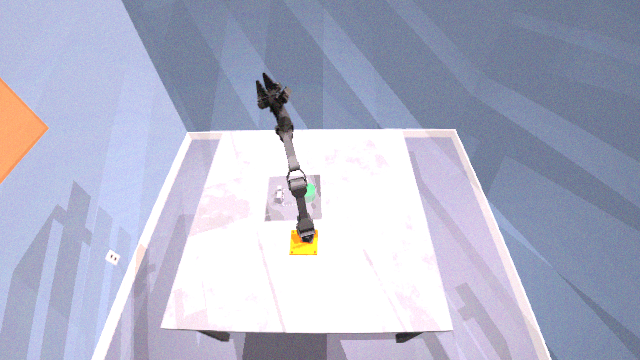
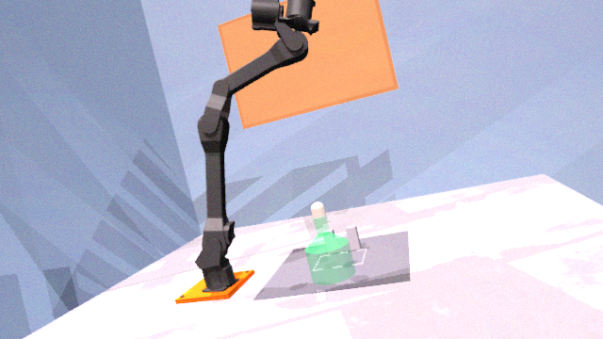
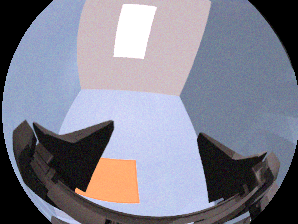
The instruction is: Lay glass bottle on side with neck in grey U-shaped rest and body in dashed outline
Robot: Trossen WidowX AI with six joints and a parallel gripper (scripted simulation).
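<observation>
An orange rectangular panel [image 1: 17, 127] [image 2: 349, 71] [image 3: 121, 182] is mounted on the wall. In the top view, it lies beyond the left edge of the tabletop [image 1: 350, 280] [image 2: 471, 264]; a white socket plate [image 1: 113, 257] with two dark openings is located outboard of the same edge. Pale skirting [image 1: 430, 133] passes beyond the far right corner. Dark supports project below the near edge, adjacent to both corners. The wrist view shows a bright white rectangle [image 3: 135, 31] overhead.

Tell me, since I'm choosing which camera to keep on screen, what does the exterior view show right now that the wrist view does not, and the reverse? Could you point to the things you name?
Only exterior: the green glass bottle [image 1: 310, 193] [image 2: 331, 261] standing upright, its pale stopper [image 2: 317, 209], and the orange base plate [image 1: 295, 250] [image 2: 188, 298].

Only wrist: the open gripper's [image 1: 263, 84] [image 3: 156, 128] two fingertips, and a white rectangular panel [image 3: 135, 31] overhead.

Both: the orange wall panel [image 1: 20, 129] [image 2: 349, 61] [image 3: 120, 180].
</observation>
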